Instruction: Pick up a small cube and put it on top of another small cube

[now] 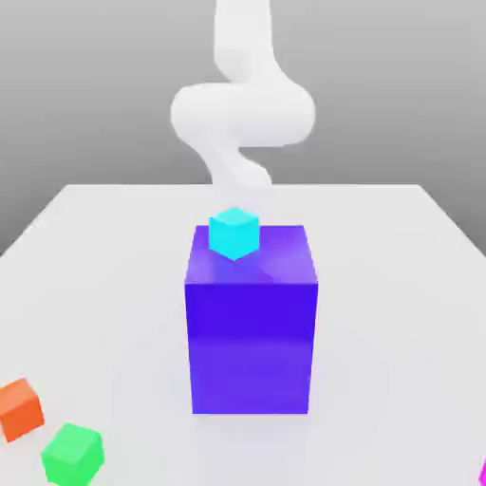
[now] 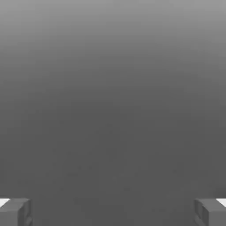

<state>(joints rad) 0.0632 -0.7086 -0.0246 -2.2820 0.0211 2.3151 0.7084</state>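
A sliver of the small magenta-pink cube (image 1: pixel 483 472) shows at the near edge of the exterior view's right, mostly cut off. A small cyan cube (image 1: pixel 233 233) sits on top of the large blue-purple block (image 1: pixel 252 327) in the middle of the table. An orange cube (image 1: pixel 19 409) and a green cube (image 1: pixel 72 455) lie on the table at the near left. My white arm (image 1: pixel 242 104) rises behind the block. In the hand view my gripper (image 2: pixel 113 212) is open, its grey fingertips (image 2: pixel 16 212) far apart with nothing between them, facing plain grey background.
The white table (image 1: pixel 114 275) stretches wide around the tall block, which stands as the main obstacle at its centre. The orange and green cubes sit close together near the front left corner.
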